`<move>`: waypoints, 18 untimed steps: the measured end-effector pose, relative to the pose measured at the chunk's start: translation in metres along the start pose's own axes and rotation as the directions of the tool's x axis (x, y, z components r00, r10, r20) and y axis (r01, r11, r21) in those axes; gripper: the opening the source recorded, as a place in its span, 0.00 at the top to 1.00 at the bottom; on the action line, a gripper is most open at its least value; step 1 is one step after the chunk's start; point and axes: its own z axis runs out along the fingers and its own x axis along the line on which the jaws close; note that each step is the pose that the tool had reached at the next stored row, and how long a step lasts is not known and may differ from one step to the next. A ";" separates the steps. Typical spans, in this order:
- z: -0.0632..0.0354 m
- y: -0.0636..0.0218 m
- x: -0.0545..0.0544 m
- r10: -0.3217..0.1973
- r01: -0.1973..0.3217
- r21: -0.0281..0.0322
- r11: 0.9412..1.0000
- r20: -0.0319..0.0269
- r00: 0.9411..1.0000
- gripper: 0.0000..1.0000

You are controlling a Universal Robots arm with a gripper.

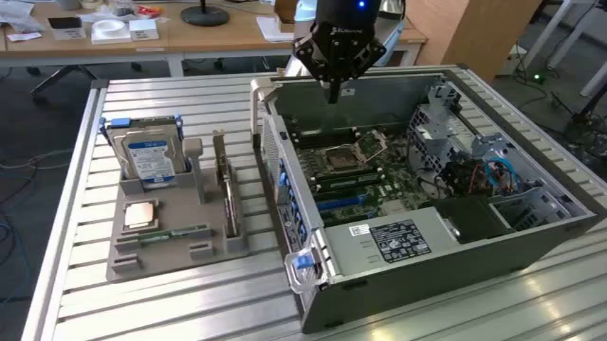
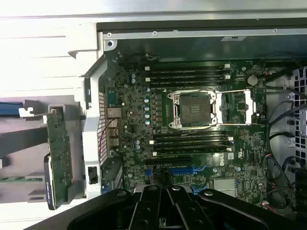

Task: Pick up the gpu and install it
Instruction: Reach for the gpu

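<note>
My gripper hangs over the inside of the open case, pressed together and pinching nothing. In the exterior view it tapers to one dark tip in front of the case's back wall. In the wrist view my closed fingers sit dark in the foreground. The motherboard spreads below them, with the CPU socket inside its metal frame and rows of black RAM slots on either side of it.

The gpu is not in my grasp. It stands on edge in a slot of the grey holder on the slatted table, on the exterior view's left of the case and well apart from my gripper. From the wrist camera I see it edge-on from above, a green board just outside the case's side wall.

The holder carries other parts too. A hard drive with a blue-white label stands upright at its far end. A CPU lies flat nearer the front. A RAM stick lies flat just in front of the CPU
</note>
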 end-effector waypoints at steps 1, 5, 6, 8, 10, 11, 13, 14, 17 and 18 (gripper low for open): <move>0.0000 0.0000 0.000 0.000 0.000 0.000 1.000 0.000 1.000 0.89; 0.0000 0.0000 0.000 0.000 0.000 0.000 1.000 0.000 1.000 0.89; 0.0000 0.0000 0.000 0.000 0.000 0.000 1.000 0.000 1.000 0.89; 0.0000 0.0000 0.000 0.000 0.000 0.000 1.000 0.000 1.000 0.89; 0.0001 -0.0001 0.001 0.000 0.000 0.000 1.000 0.000 1.000 0.89; 0.0000 -0.0002 0.002 0.000 0.000 0.000 1.000 0.000 1.000 0.89; -0.0001 -0.0003 0.004 0.000 0.000 0.000 1.000 0.000 1.000 0.89; -0.0001 -0.0004 0.005 0.000 0.000 0.000 1.000 0.000 1.000 0.89; -0.0001 -0.0006 0.008 0.000 0.000 0.000 1.000 0.000 1.000 0.89; -0.0001 -0.0007 0.009 0.000 0.000 0.000 1.000 0.000 1.000 0.89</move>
